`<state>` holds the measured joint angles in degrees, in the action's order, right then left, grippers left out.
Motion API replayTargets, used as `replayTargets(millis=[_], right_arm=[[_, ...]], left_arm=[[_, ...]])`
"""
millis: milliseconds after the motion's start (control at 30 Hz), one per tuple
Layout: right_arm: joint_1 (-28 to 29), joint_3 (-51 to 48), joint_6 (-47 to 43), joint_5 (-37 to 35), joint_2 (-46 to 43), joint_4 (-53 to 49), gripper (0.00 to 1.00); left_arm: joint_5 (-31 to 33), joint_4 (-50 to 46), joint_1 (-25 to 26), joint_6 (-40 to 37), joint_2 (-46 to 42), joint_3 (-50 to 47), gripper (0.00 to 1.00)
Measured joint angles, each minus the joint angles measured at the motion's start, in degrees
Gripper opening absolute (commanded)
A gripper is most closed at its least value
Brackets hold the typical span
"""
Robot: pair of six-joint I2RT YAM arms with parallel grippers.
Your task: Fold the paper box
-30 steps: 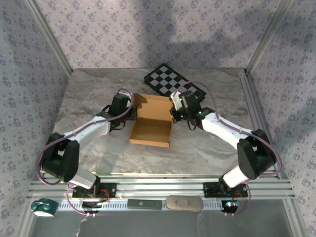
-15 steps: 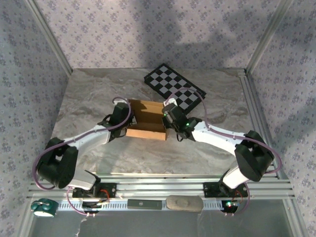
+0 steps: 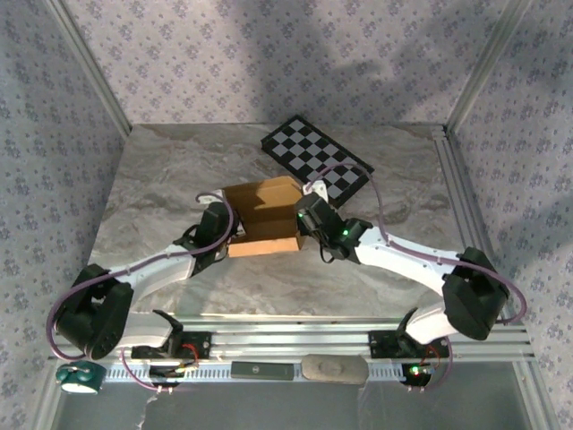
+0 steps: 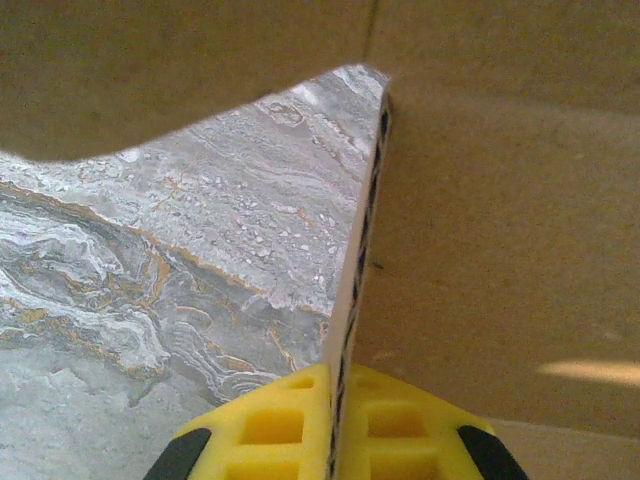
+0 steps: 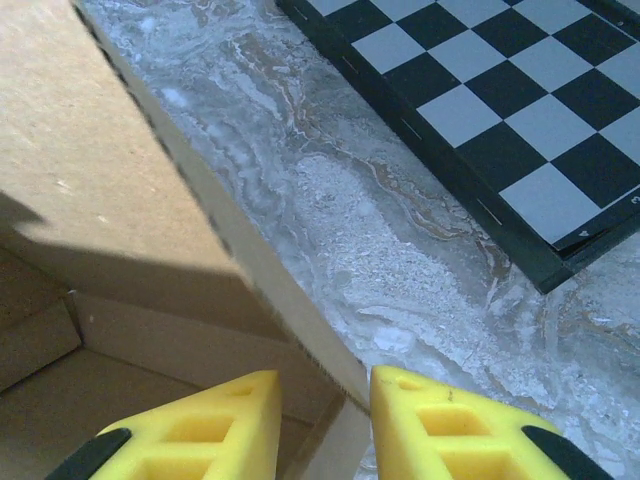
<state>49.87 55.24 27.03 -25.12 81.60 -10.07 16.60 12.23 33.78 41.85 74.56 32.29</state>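
The paper box (image 3: 261, 219) is held tilted above the table (image 3: 161, 179), directly between the two sets of jaws, one at each of its side walls. It looks partly formed: the near wall and sides seem raised into a shallow tray, while the broad far panel stands tilted up and open. Closing that panel and tucking its flaps probably remains, so the task appears to be around its middle.

The left jaws are clamped on the box, their yellow pads (image 4: 270, 430) pressed together with a thin cardboard edge pinched between them; table shows to their left, cardboard to their right. The right jaws stand apart, straddling the box's right wall, which runs up between the pads (image 5: 200, 430). The checkered board (image 5: 520, 110) lies ahead and to their right.

A second ago the box lay longer and flatter, with more of its base showing. The far panel has since risen, and the right jaws, shut until now, have loosened.
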Motion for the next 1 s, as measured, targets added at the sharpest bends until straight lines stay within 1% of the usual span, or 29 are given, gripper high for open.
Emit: replayTargets(millis=[67,200,433,467,500,600,633,667,733,800,833,900,1000], right_arm=[[-0.1,0.1,-0.5,0.2,-0.2,-0.5,0.32],[-0.3,1.0,-2.5,1.0,0.1,-2.0,0.39],[-1.9,2.3,-4.3,2.9,0.1,-2.6,0.39],[-2.3,2.3,-4.6,3.1,0.1,-2.7,0.42],[-2.8,2.3,-5.1,3.4,0.1,-2.8,0.46],[-4.5,1.7,-8.4,5.5,-0.6,-1.9,0.64],[-5.3,1.3,-9.7,6.8,-1.1,-1.4,0.65],[-6.7,0.9,-11.5,9.1,-1.7,-0.7,0.63],[-10.7,0.8,-15.1,14.8,-2.1,0.5,0.63],[-16.7,1.0,-18.9,22.2,-1.4,2.4,0.63],[-18.9,1.3,-20.3,24.7,-0.7,3.0,0.63],[-23.5,3.5,-23.5,30.4,2.5,3.5,0.59],[-26.1,8.4,-27.6,36.3,8.5,3.2,0.56]], left_arm=[[0.8,-0.1,0.4,-0.4,0.0,0.0,0.00],[2.9,-2.4,1.7,-2.0,-0.4,1.7,0.00],[5.5,-4.0,2.4,-4.1,-2.8,2.6,0.00],[5.7,-4.2,2.4,-4.3,-2.8,2.7,0.00],[5.8,-4.4,2.4,-4.5,-2.7,2.8,0.00],[5.7,-4.7,2.4,-5.4,-1.8,3.1,0.00],[5.8,-4.9,2.4,-5.8,-1.2,3.6,0.00],[5.8,-5.2,2.4,-6.2,-0.5,4.2,0.00],[6.0,-5.9,2.4,-7.1,0.8,5.9,0.00],[6.0,-6.5,2.4,-8.1,2.2,7.9,0.00],[6.0,-6.8,2.4,-8.5,2.8,8.8,0.00],[5.9,-8.2,2.3,-9.4,3.8,10.6,0.00],[5.2,-9.5,2.0,-11.3,3.9,11.4,0.00]])
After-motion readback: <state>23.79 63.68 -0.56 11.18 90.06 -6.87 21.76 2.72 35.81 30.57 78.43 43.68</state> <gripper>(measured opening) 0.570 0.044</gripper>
